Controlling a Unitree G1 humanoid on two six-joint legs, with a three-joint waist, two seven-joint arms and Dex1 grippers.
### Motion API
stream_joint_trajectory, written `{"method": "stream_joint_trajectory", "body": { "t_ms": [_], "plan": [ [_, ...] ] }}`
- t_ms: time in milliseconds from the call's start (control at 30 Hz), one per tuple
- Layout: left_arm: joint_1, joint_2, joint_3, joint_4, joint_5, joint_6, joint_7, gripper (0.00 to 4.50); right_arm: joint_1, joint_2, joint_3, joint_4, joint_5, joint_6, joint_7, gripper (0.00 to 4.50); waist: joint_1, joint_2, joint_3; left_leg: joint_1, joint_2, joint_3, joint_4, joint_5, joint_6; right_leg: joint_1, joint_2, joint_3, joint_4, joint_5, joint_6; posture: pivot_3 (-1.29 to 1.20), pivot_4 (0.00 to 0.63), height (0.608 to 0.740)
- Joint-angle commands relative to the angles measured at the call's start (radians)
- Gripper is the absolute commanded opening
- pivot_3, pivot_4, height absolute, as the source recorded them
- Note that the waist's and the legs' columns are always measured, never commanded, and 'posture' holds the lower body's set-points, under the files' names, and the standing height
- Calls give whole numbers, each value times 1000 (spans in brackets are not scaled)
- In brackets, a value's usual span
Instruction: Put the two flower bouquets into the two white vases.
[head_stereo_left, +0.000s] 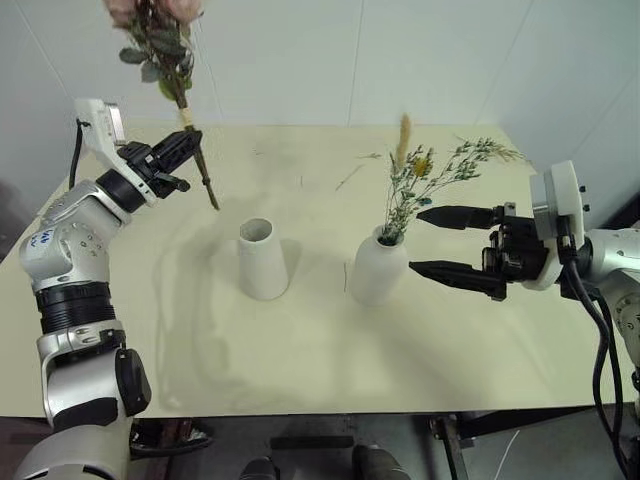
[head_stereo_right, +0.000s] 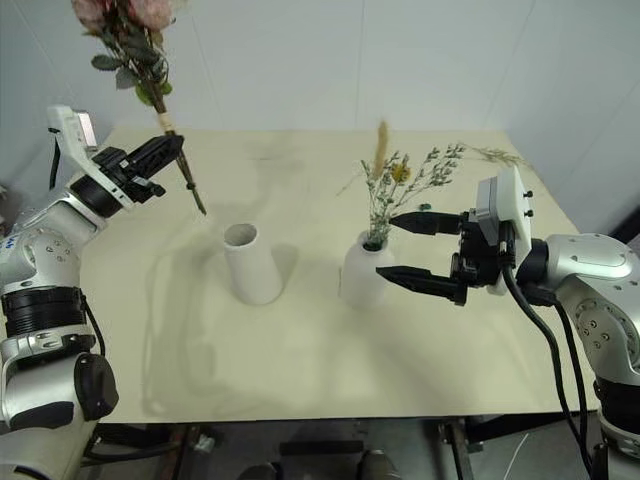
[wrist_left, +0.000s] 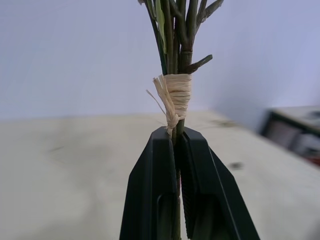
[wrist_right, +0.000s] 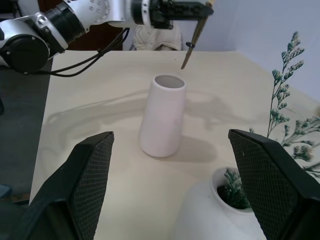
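The table carried the cone vase and the bottle vase, which held the wispy bouquet. The left gripper clenched the pink bouquet aloft by its stems. The right gripper stood released beside the bottle vase.

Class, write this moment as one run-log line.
left end effector: shut on pink bouquet, raised | wispy bouquet: in bottle vase | cone vase: empty | right end effector: open beside bottle vase
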Motion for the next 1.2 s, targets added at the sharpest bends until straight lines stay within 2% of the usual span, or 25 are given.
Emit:
{"method": "stream_joint_trajectory", "body": {
  "t_ms": [33,267,900,1067,1200],
  "plan": [
    [14,5,20,-103,-115,40,-74,12,3,11,-32,-38,25,-2,-20,3908,-3,0,0,1,0,0,0,0,0,0,0,0,1,0,0,0,150,740],
    [18,11,-4,-142,-176,71,-117,12,6,23,-31,-39,27,-4,-39,3908,0,0,0,2,0,0,3,0,0,4,0,0,0,1,0,0,150,740],
    [143,-40,-112,-122,-118,-83,-217,12,14,62,-35,-77,31,5,-118,3908,1,0,0,2,0,0,1,0,1,4,0,0,-3,2,0,0,150,740],
    [177,-22,-103,-150,-109,-105,-212,1349,18,63,-38,-79,32,1,-125,3908,2,0,0,2,0,0,1,-1,1,4,0,0,-4,2,0,0,150,740],
    [202,13,-94,-172,-112,-99,-218,2640,19,63,-39,-77,32,-2,-125,3908,1,0,0,2,0,0,1,-1,1,4,0,0,-4,2,0,0,150,740]
  ]
}}
